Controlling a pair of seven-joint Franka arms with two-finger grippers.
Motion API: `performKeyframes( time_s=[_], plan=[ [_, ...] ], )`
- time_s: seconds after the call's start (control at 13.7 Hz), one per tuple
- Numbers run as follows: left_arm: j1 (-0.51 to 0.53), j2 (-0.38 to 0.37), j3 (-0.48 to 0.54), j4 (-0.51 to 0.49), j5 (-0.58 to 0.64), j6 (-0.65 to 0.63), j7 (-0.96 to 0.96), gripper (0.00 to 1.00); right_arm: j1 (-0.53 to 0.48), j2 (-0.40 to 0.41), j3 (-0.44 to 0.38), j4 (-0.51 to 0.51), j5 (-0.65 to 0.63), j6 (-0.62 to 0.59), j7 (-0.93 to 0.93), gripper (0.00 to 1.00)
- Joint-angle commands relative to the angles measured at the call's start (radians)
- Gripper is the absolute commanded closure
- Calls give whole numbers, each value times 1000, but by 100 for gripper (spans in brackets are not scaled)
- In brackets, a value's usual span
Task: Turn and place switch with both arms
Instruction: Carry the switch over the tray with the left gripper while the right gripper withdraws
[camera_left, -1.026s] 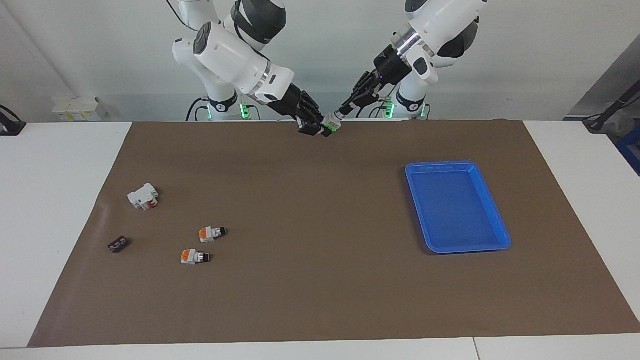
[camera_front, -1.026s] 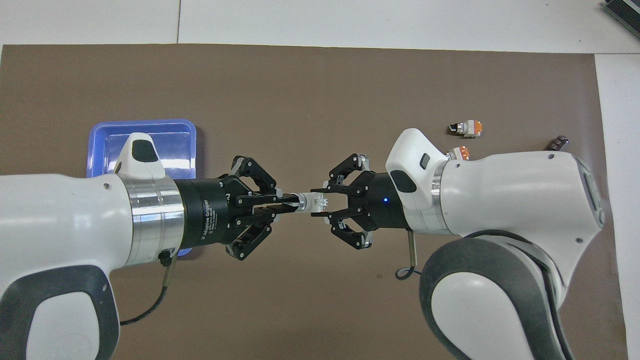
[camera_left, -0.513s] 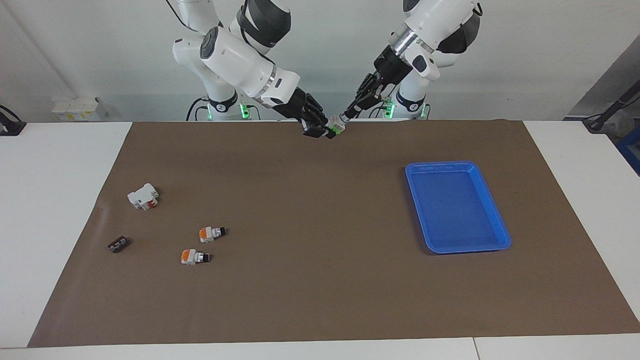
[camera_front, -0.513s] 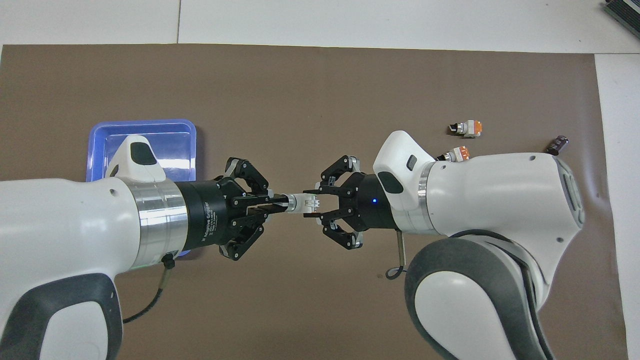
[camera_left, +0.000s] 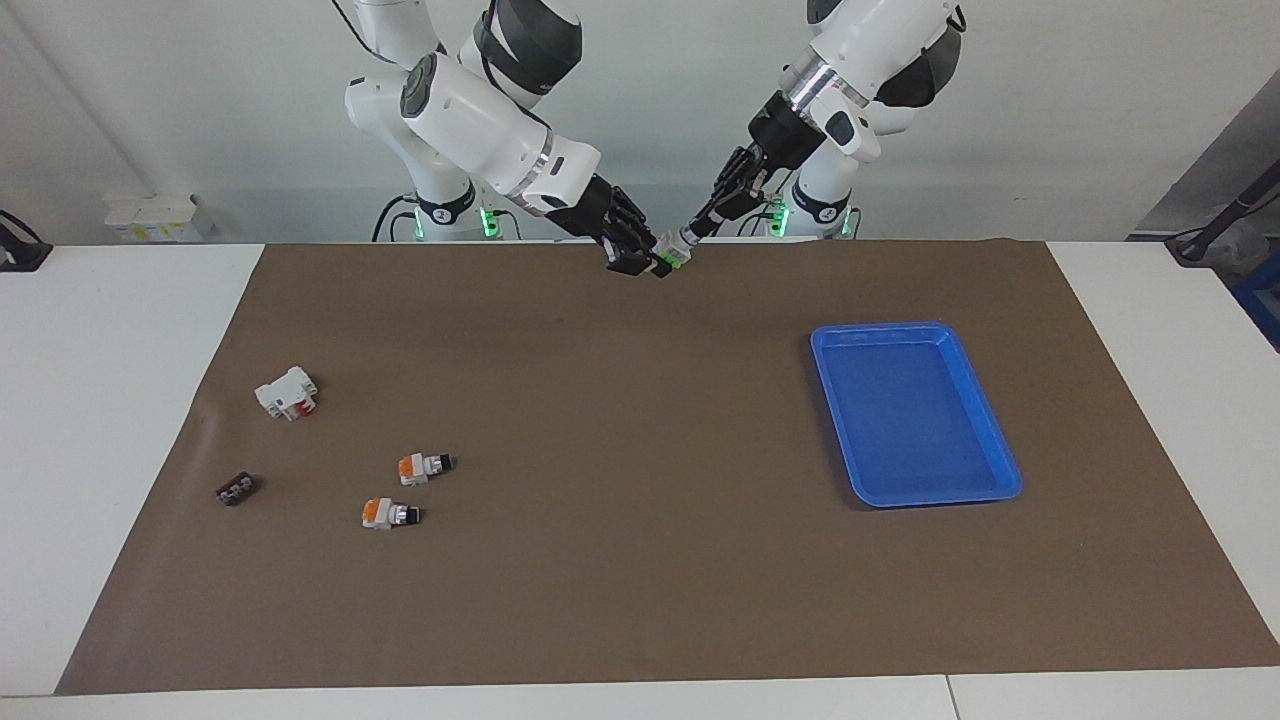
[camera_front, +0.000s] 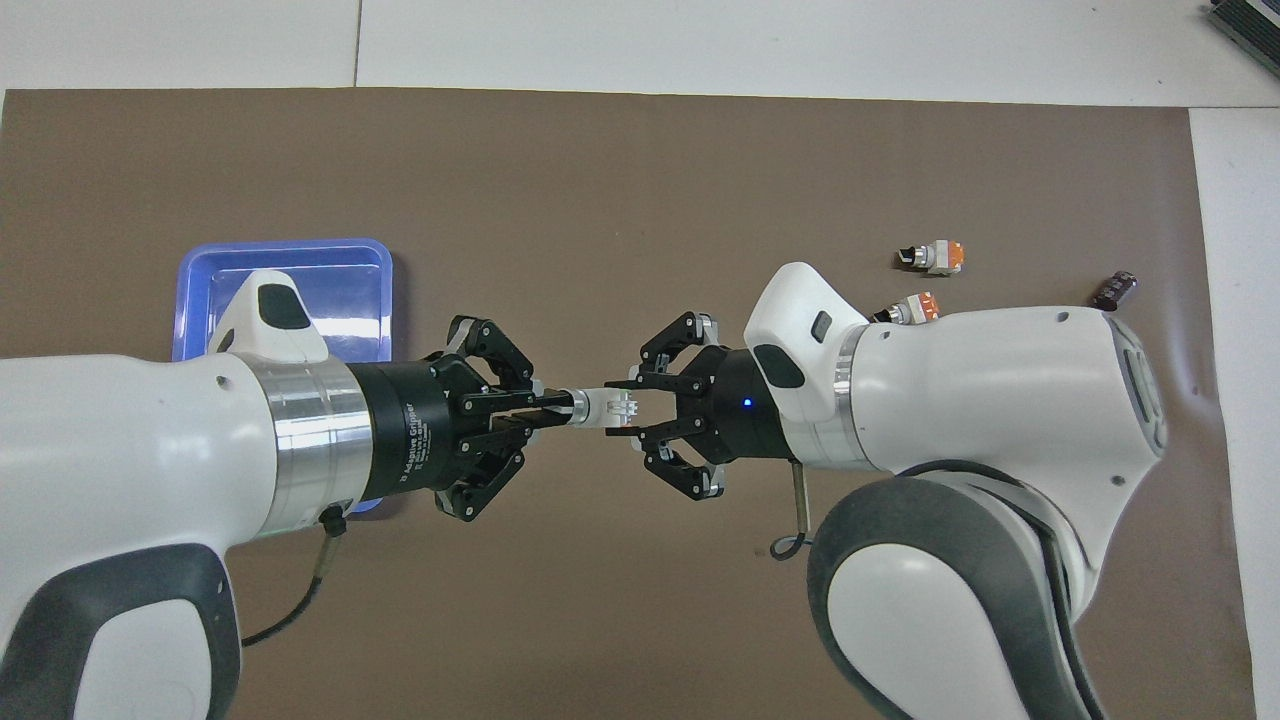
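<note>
Left gripper (camera_front: 545, 412): I read its fingertips as pressed together on the black knob tip of the switch; it is up in the air over the brown mat, at the middle of the robots' edge of the table.
Right gripper (camera_front: 628, 412): I read it as clamped on the white body of the same part, meeting the left gripper tip to tip; its outer links splay to the sides.
Switch (camera_front: 608, 408): held off the table between the two grippers, slanting down toward the right gripper along the line that joins them; its green end (camera_left: 670, 258) shows in the facing view at the right gripper's side; it touches nothing but the fingers.
Left arm (camera_left: 850, 60): comes down slantwise from its base to the meeting point.
Right arm (camera_left: 480, 110): comes down slantwise from its own base; in the overhead view it partly covers one orange part.
Blue tray (camera_left: 995, 440): on the mat toward the left arm's end; I see nothing in it.
Orange-ended switches (camera_left: 424, 466): two, lying near each other toward the right arm's end, well apart from the grippers.
White block with red part (camera_left: 286, 392): nearer to the robots than the orange pair.
Small dark part (camera_left: 235, 489): near the mat's edge at the right arm's end.
</note>
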Motion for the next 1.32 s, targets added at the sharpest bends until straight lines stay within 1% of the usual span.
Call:
performKeyframes(
  time_s=[0.0,0.15,0.22,0.29,0.37,0.44,0.66,0.81,0.88,1.03,1.1,1.25],
  plan=[
    [45,1,2,-14,53,9,-1,100,-7,-32,7,1,14,-45,15,100],
    [59,1,2,-14,53,-5,2,100,-7,-32,7,1,14,-45,18,100],
    [59,1,2,-16,53,-5,2,100,-7,-32,6,1,14,-52,50,100],
    [59,1,2,-16,53,-6,2,100,-7,-37,6,-1,12,-52,87,69],
    [60,0,2,-17,53,-6,2,100,-7,-43,6,-1,5,-52,83,5],
    [61,-2,2,-21,53,-6,2,100,-10,-46,6,-1,5,-55,77,0],
    [61,-7,5,-31,55,-18,28,100,-21,-46,3,-1,5,-61,75,0],
    [82,-11,5,-47,62,-18,36,100,-35,-46,-6,-2,3,-85,75,0],
    [83,-14,5,-57,84,-18,42,100,-68,-46,-7,-1,3,-111,75,0],
    [119,-33,5,-95,96,-15,68,100,-151,-46,-8,-1,-17,-176,78,0],
    [134,-54,5,-128,98,-12,108,100,-195,-46,-8,-1,-61,-193,80,0],
    [175,-92,7,-194,98,-8,331,100,-263,-41,-7,1,-158,-191,87,0]
  ],
)
